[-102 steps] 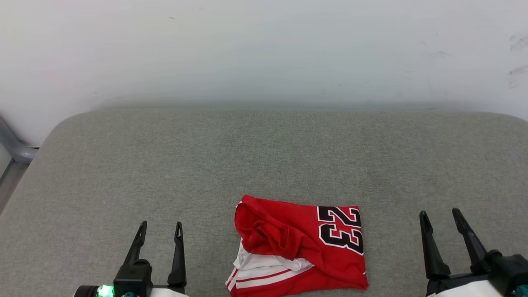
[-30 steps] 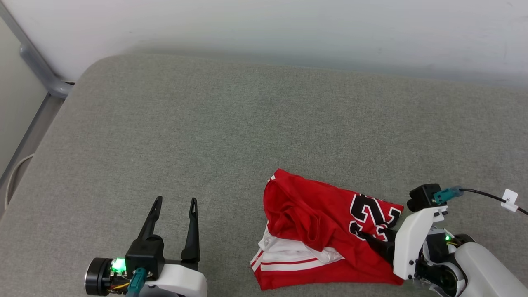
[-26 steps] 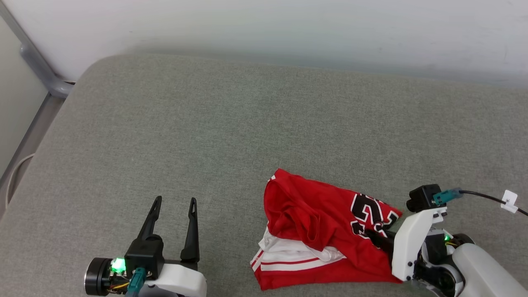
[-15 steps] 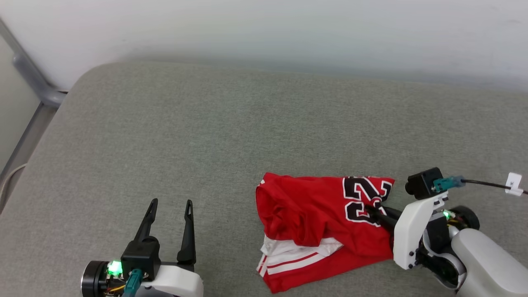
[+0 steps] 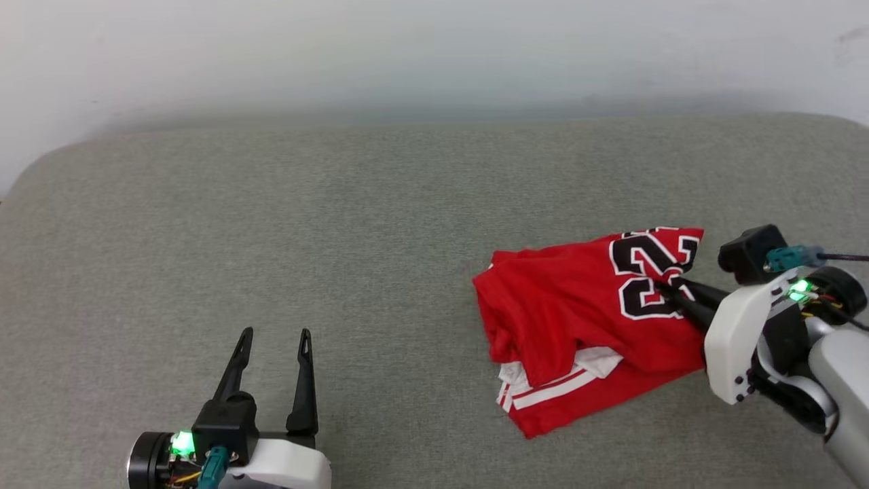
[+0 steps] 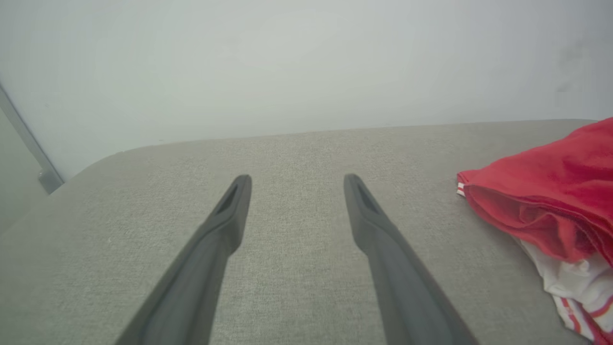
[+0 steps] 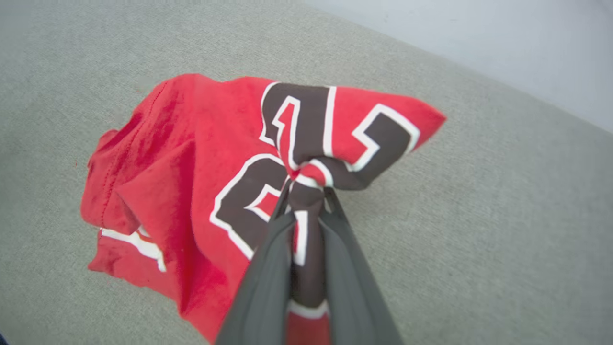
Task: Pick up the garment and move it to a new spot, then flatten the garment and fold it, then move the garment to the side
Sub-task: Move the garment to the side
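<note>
Shirt [image 5: 577, 319] dragged rightward since 0.5 s ago, farther from left end effector [image 5: 275, 334]; camera also swung. Right end effector [image 5: 664, 291] pinched on numbered corner, shirt trailing toward 8 o'clock across grey cushion [image 5: 339, 224]. Left wide, idle, well apart.

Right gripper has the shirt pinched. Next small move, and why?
Probably raise the right gripper: it is shut on the shirt at its number print, yet most of it lies bunched on the grey cushion. The open left gripper sits apart.
</note>
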Available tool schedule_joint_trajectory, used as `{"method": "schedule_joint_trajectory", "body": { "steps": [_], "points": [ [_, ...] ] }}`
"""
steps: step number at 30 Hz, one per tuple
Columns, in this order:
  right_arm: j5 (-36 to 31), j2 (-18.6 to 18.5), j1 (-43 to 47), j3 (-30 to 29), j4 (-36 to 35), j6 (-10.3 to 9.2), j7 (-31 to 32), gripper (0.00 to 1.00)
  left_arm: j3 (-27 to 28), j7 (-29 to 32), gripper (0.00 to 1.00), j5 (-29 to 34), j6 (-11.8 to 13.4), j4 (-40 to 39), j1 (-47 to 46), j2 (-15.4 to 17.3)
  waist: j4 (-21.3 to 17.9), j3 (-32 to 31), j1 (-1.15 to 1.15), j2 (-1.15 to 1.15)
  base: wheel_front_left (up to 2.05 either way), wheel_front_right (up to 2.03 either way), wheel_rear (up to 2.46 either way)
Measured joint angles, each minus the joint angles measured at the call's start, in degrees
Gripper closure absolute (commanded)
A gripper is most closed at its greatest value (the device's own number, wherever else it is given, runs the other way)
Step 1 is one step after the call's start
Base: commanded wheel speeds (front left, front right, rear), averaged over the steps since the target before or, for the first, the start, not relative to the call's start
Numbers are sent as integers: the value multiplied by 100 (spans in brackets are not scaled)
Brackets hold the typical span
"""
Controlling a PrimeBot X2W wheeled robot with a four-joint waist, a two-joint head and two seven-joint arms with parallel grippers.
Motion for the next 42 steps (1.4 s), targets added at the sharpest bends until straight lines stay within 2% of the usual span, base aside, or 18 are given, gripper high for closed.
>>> {"method": "schedule_joint_trajectory", "body": {
  "steps": [11, 16, 21, 28, 42],
  "points": [
    [-109, -573, -491, -553, -144, 0, 213, 100, -4, 0, 0, 118, -1, -159, -391, 43, -650, 499, 0, 0, 0, 0, 0],
    [-101, -1079, -792, -783, 170, 1, 327, 100, -89, 0, 0, 208, -10, -274, -665, 77, -734, 915, 1, 0, 0, 0, 0],
    [-330, -1604, -1085, -859, 681, 2, 428, 100, -154, 0, 0, 242, -9, -443, -963, 143, -731, 1391, 1, 0, 0, 0, 0],
    [-261, -1961, -1384, -1234, 1497, 1, 399, 100, -320, 0, 0, 256, 21, -582, -1272, 144, -602, 1958, 1, 0, 0, 0, 0],
    [-716, -2097, -1945, -1895, 2827, 2, 274, 100, -483, 0, 0, 252, 112, -715, -1525, 160, -232, 2355, 1, 0, 0, 0, 0]
  ]
}}
